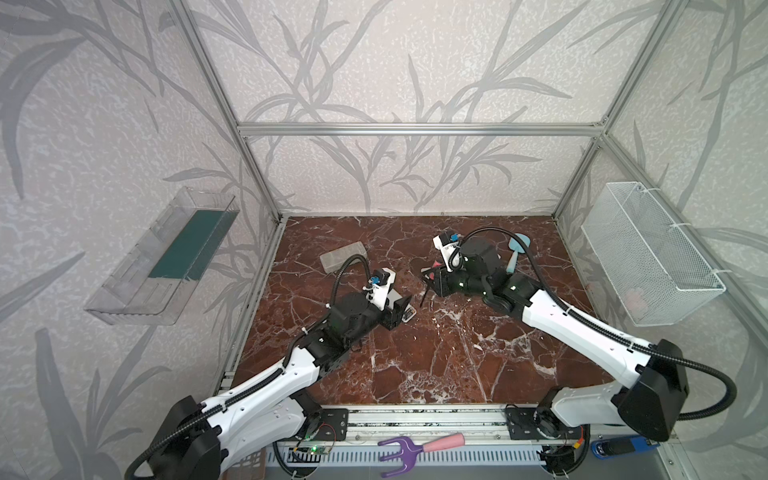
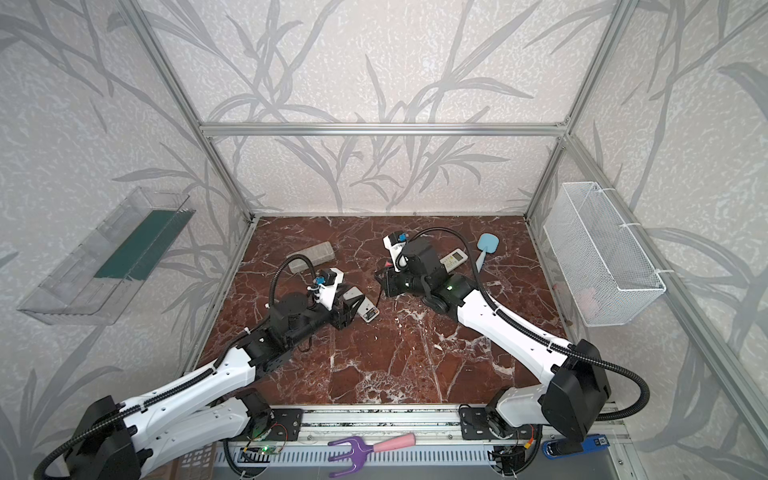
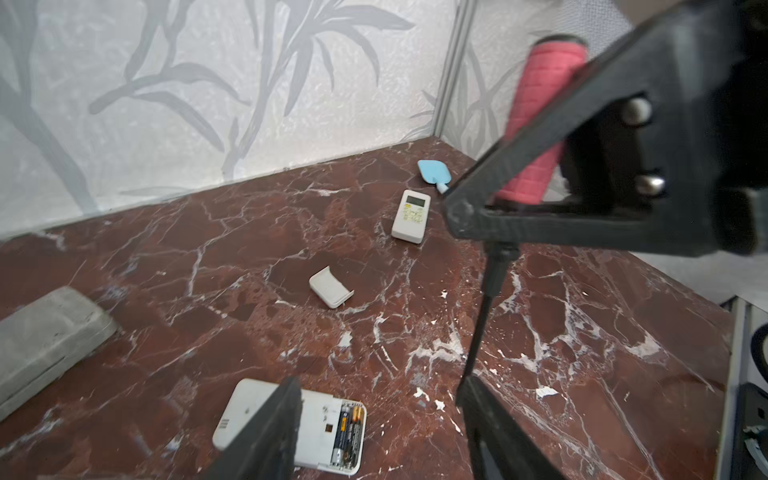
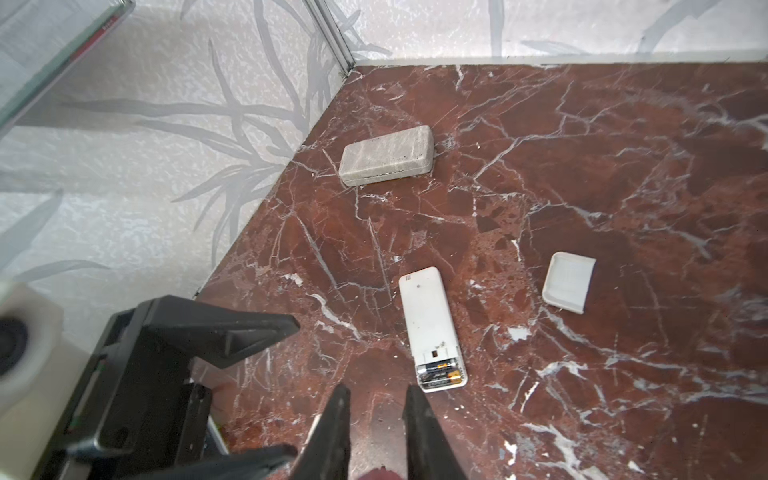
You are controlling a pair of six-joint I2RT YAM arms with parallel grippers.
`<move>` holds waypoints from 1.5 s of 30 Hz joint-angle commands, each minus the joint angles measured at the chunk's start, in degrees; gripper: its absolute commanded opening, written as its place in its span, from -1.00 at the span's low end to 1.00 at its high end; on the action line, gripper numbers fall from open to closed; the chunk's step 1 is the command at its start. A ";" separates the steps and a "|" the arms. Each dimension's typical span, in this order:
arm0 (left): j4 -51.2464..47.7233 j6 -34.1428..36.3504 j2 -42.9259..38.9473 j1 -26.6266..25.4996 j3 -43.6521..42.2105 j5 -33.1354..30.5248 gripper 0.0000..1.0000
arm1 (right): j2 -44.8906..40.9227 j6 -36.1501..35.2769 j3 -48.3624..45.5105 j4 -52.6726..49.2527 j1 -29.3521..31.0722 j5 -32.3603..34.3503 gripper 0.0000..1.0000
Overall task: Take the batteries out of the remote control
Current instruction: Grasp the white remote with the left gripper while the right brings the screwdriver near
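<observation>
The white remote control (image 3: 253,415) (image 4: 428,316) lies face down on the marble floor with its battery bay uncovered. Two dark batteries (image 3: 348,432) (image 4: 440,370) with gold ends sit side by side in the bay. My left gripper (image 3: 378,386) (image 2: 351,305) hangs open over the remote, and one finger (image 3: 270,428) covers the remote's middle. My right gripper (image 4: 378,390) (image 1: 432,278) is shut on a red-handled screwdriver (image 3: 536,124). The screwdriver's dark shaft (image 1: 424,296) points down at the floor, a little to the right of the remote's battery end.
The loose white battery cover (image 3: 330,287) (image 4: 567,282) lies behind the remote. A second white remote (image 3: 411,216) (image 2: 453,259) and a light-blue spatula (image 1: 517,245) lie at the back right. A grey case (image 1: 343,255) lies back left. A wire basket (image 1: 648,253) hangs on the right wall.
</observation>
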 commanded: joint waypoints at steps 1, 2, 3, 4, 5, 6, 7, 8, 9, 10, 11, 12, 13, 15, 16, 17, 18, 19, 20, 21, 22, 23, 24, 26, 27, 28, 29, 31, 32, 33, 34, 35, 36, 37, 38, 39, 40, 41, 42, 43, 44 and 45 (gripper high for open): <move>-7.77 -11.61 1.80 2.33 1.23 -2.23 0.27 | 2.29 -7.91 0.81 0.79 1.13 4.83 -1.00; -9.79 -14.18 3.00 3.22 1.88 -1.35 0.27 | 2.87 -8.98 0.90 0.61 1.43 5.80 -1.00; -11.68 -16.28 4.24 4.09 2.47 -0.62 0.27 | 3.29 -9.89 0.89 0.45 1.67 6.82 -1.00; -13.28 -17.84 5.18 4.81 3.02 -0.14 0.27 | 3.64 -10.50 0.93 0.44 1.89 7.35 -1.00; -14.99 -19.70 6.24 5.76 3.50 0.10 0.27 | 3.94 -11.04 1.03 0.47 2.27 7.78 -1.00; -16.54 -21.52 7.29 6.76 3.70 0.28 0.27 | 4.26 -11.59 1.15 0.60 2.70 8.10 -1.00; -17.04 -23.10 8.05 7.65 3.52 0.68 0.27 | 4.56 -12.11 1.40 0.69 3.06 8.28 -1.00; -17.54 -24.64 8.89 8.66 3.07 1.05 0.26 | 5.12 -12.87 1.73 0.74 3.64 8.33 -1.00; -17.80 -26.49 9.54 9.59 2.41 0.88 0.25 | 5.71 -13.87 1.95 0.78 4.18 8.72 -1.00; -17.62 -28.05 9.94 10.56 1.69 1.09 0.25 | 6.37 -14.33 2.51 0.49 4.72 9.46 -1.00; -16.51 -29.66 10.44 11.78 0.70 2.23 0.25 | 7.17 -14.48 3.32 -0.45 5.03 10.02 -1.00; -14.23 -30.82 10.75 12.91 -0.32 4.19 0.23 | 7.87 -14.35 3.96 -1.52 5.26 10.46 -1.00; -12.46 -31.61 11.01 13.63 -1.24 5.72 0.21 | 8.32 -14.31 4.38 -2.05 5.45 10.68 -1.00; -9.20 -32.73 11.67 14.32 -2.47 7.69 0.17 | 8.79 -14.18 4.19 -2.23 5.81 11.05 -1.00; -8.25 -32.87 12.06 14.39 -2.68 8.27 0.15 | 8.87 -14.00 3.99 -2.04 5.90 11.18 -1.00; -7.35 -32.96 12.61 14.40 -2.77 8.91 0.15 | 8.89 -13.96 3.90 -1.95 5.95 11.30 -1.00; -6.70 -33.03 13.43 14.41 -2.69 9.71 0.15 | 8.95 -13.67 3.95 -1.95 6.01 11.32 -1.00; -6.06 -33.21 14.11 14.52 -2.48 10.31 0.15 | 8.98 -13.37 3.97 -1.95 6.03 11.40 -1.00; -5.70 -33.51 15.26 14.59 -2.07 11.09 0.15 | 9.06 -12.90 3.97 -1.88 6.03 11.33 -1.00; -5.37 -33.72 16.30 14.73 -1.56 11.89 0.15 | 9.23 -12.67 3.84 -1.76 6.03 11.25 -1.00; -5.25 -33.73 17.53 14.84 -0.86 12.95 0.15 | 9.34 -12.43 3.89 -1.63 6.03 11.15 -1.00; -5.25 -33.67 18.88 15.07 -0.06 14.04 0.14 | 9.57 -12.12 3.83 -1.49 6.03 11.14 -1.00; -5.12 -33.67 20.17 15.23 0.76 15.02 0.14 | 9.88 -11.90 3.84 -1.41 6.03 11.31 -1.00; -4.47 -33.74 22.78 15.39 2.08 16.59 0.14 | 10.58 -11.17 3.92 -1.25 6.03 12.13 -1.00; -3.72 -33.90 24.16 15.56 2.47 17.36 0.14 | 11.08 -10.69 3.92 -1.20 6.03 12.89 -1.00; -3.08 -34.07 25.32 15.71 2.88 18.03 0.14 | 11.53 -10.12 3.99 -0.96 6.03 13.43 -1.00; -2.12 -34.32 26.65 15.90 3.17 18.61 0.13 | 12.05 -9.64 4.02 -0.45 6.03 13.91 -1.00; -0.74 -34.87 29.45 16.25 3.95 19.80 0.12 | 13.02 -9.00 3.98 1.15 6.03 14.35 -1.00; 0.09 -35.30 30.92 16.52 4.47 20.54 0.11 | 13.55 -8.80 4.13 1.99 6.03 14.61 -1.00; 0.73 -35.63 32.37 16.81 5.08 21.47 0.09 | 14.03 -8.69 4.12 2.84 6.03 14.81 -1.00; 1.08 -35.78 33.60 17.06 5.68 22.28 0.08 | 14.43 -8.68 4.14 3.42 6.03 14.92 -1.00; 1.10 -36.01 34.98 17.21 6.51 23.06 0.07 | 14.82 -8.68 4.21 4.28 6.03 15.18 -1.00; 1.27 -36.12 36.09 17.44 7.22 23.69 0.05 | 15.24 -8.76 4.21 4.75 6.03 15.40 -1.00; 1.56 -36.45 37.17 17.64 7.71 24.27 0.03 | 15.54 -8.89 4.36 5.07 6.01 15.52 -1.00; 2.00 -36.81 38.15 17.96 8.15 24.72 0.01 | 15.88 -9.01 4.57 5.13 6.03 15.54 -1.00; 2.77 -37.13 38.74 18.18 8.45 24.93 -0.01 | 16.16 -9.10 4.68 5.24 6.01 15.60 -1.00; 3.25 -37.34 39.28 18.32 8.69 24.95 -0.03 | 16.35 -9.12 4.72 5.35 6.03 15.58 -1.00; 3.85 -37.41 39.84 18.37 9.00 24.86 -0.04 | 16.61 -9.12 4.69 5.66 6.03 15.56 -1.00; 4.08 -37.41 40.38 18.45 9.45 24.97 -0.05 | 16.78 -8.91 4.60 5.85 6.03 15.54 -1.00; 4.26 -37.44 40.97 18.52 9.93 25.15 -0.06 | 16.82 -8.69 4.41 6.11 6.03 15.53 -1.00; 4.37 -37.47 41.71 18.46 10.56 25.57 -0.07 | 17.04 -8.44 4.28 6.39 6.03 15.41 -1.00; 4.70 -37.72 42.43 18.47 11.07 26.02 -0.10 | 17.08 -8.16 4.13 6.53 6.03 15.32 -1.00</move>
